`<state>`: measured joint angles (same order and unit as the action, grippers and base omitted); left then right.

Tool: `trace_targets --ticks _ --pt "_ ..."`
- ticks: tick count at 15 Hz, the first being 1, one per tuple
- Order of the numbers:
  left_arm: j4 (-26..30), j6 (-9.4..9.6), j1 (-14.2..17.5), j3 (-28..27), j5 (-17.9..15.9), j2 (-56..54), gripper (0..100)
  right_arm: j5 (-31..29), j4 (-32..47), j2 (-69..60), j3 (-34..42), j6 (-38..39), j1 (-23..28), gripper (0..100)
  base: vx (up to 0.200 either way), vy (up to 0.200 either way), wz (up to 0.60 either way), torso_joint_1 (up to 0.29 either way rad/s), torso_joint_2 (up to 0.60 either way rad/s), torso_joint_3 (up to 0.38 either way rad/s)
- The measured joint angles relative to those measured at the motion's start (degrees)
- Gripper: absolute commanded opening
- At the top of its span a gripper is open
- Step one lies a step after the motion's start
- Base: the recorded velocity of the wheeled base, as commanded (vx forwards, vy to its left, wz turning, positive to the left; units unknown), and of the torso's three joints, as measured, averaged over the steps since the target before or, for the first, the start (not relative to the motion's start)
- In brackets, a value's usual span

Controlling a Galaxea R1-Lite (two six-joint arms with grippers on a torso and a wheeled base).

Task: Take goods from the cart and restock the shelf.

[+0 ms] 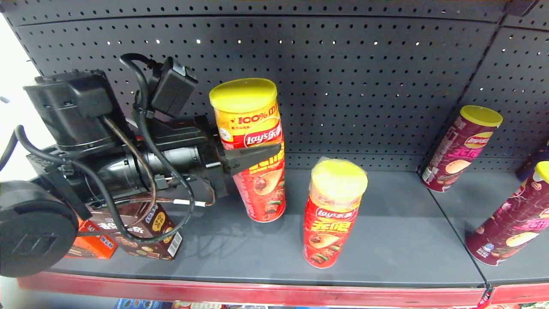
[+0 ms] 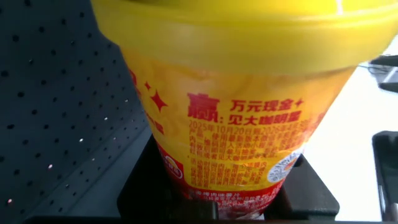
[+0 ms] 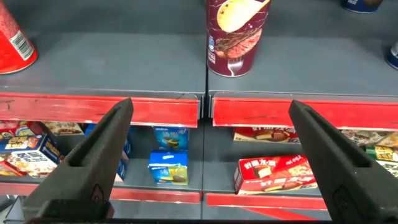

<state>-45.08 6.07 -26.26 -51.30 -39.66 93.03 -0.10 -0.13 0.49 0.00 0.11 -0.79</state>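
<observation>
One red chip can point(image 1: 248, 116) clamped in left gripper point(image 1: 261, 151), second can point(image 1: 330, 223) just beside on shelf point(image 1: 399, 240), right gripper point(image 3: 211, 106) spread wide

Front can point(image 1: 332, 214) on shelf point(image 1: 394, 240); rear can point(image 1: 248, 116) behind-left of it; boxes point(image 1: 161, 223) far left.

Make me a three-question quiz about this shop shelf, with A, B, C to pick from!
1. Where is the brown box? A) at the left end of the shelf B) on top of a can C) on the floor
2. What colour is the lid of the red can in the left gripper? A) blue B) yellow C) white
3. How is the right gripper? A) open B) shut on a can C) shut on a box
Answers: 1 A, it stands there upright; 2 B, the top is yellow; 3 A, its fingers stand wide apart around nothing.
</observation>
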Motion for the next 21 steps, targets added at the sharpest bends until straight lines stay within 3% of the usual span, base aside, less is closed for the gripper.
trace_targets --ticks 2,9,13,21 --pt "0.48 -0.02 0.79 -1.93 0.02 2.58 0 0.00 -0.02 0.02 0.00 0.00 0.02 100 0.000 0.000 0.00 0.000 0.00 0.000" --pt "4.44 0.00 1.16 -18.10 -0.50 13.97 0 0.02 -0.02 0.02 0.00 0.00 0.02 100 0.000 0.000 0.00 0.000 0.00 0.000" --pt "8.05 0.24 0.90 -27.76 -2.77 21.18 0 0.00 -0.02 0.02 0.00 0.02 0.02 100 0.000 0.000 0.00 0.000 0.00 0.000" --pt "8.19 2.62 0.27 -37.89 -2.88 32.37 0 0.00 -0.02 0.04 0.00 0.00 0.02 100 0.000 0.000 0.00 0.000 0.00 0.000"
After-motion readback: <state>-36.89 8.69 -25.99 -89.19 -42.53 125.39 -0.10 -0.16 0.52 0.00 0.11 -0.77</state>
